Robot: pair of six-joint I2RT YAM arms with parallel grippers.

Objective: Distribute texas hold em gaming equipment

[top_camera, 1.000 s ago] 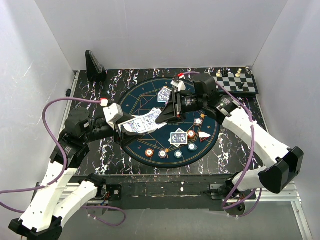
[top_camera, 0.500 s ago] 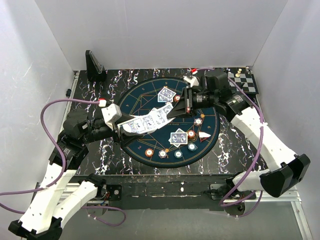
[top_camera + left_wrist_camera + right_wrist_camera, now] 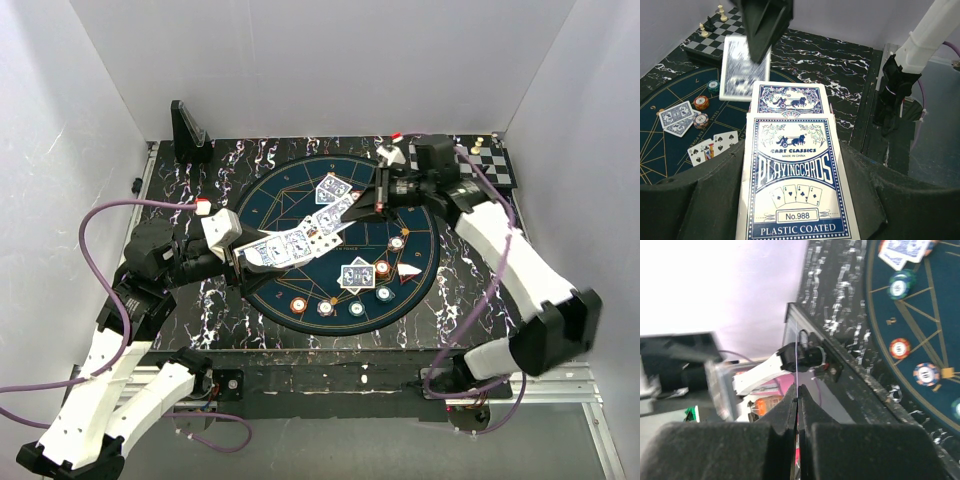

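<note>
Two grippers and one deck over mat [image 3: 290,190]. Step in hand, as judged: dealing, w/ a single card drawn off the deck. L gripper [image 3: 243,257]: clamped on deck [image 3: 283,246], above mat's left rim, mouth aimed across mat's centre. R gripper [image 3: 362,204]: jaws together on one card [image 3: 343,208], above mat's far-right part. Already on mat: face-down pair [image 3: 333,188] far of centre, second pair [image 3: 357,274] near-right of centre, chips [image 3: 327,307] in a row along near rim, more toward right rim. Next move, prob.: take card clear of deck, carry to a bare part of mat, lay flat, face down; calls for a low release to avoid skating, plus a steady L grip meanwhile. Views compared. Top: whole layout on mat, but card/deck overlap unreadable. L wrist: box print, next card poking from deck, R fingers [image 3: 762,25] on blurred card beyond it; quite free or not, cannot tell. R wrist: card edge-on, a hairline b/w shut jaws, so pinch confirmed; deck just a blur at left.
</note>
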